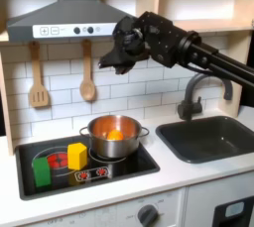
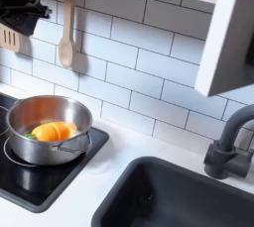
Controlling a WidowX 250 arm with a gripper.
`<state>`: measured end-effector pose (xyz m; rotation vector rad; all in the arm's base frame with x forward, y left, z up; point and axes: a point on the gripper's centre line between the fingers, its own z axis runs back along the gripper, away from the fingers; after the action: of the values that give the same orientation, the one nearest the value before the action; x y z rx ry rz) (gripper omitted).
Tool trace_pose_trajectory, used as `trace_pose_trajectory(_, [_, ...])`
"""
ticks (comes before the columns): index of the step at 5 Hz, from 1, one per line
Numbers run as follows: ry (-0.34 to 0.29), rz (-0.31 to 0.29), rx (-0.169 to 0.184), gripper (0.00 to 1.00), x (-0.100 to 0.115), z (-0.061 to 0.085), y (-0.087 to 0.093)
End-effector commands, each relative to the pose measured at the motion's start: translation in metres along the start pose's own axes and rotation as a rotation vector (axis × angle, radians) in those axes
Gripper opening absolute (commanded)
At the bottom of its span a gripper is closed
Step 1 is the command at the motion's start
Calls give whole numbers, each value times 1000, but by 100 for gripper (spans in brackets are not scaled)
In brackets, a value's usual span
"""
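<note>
Steel pot [image 1: 112, 138] holding orange food [image 1: 115, 132]

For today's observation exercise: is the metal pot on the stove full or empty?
Not empty: the pot stands upright on the stove with an orange object inside.

- The hand [image 1: 117, 56] is showing black in the first exterior view, like the arm [image 1: 203, 53] behind it.
- The pot [image 1: 113, 137] is gleaming silver, and the food [image 2: 52, 131] inside it is glowing orange in the second exterior view.
- The stovetop [image 1: 60, 176] is looking black, with red markings at its front.
- One block [image 1: 76, 156] is showing yellow, another block [image 1: 42, 170] green.
- The wall tiles [image 2: 149, 57] are showing white with grey grout lines.
- The spoon [image 1: 87, 84] and spatula [image 1: 38, 92] are showing pale wood.
- The sink [image 1: 213, 137] and faucet [image 1: 191, 97] are appearing dark grey.
- The desk [image 1: 189, 176] is showing white.
</note>
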<state>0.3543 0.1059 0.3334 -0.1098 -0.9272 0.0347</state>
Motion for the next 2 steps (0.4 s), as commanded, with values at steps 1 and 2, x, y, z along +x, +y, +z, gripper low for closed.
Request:
trace_pose_trajectory(1, [-83,7,12,0,31,-19,4])
trace_pose_trajectory(2, [-133,16,31,0,51,-23,10])
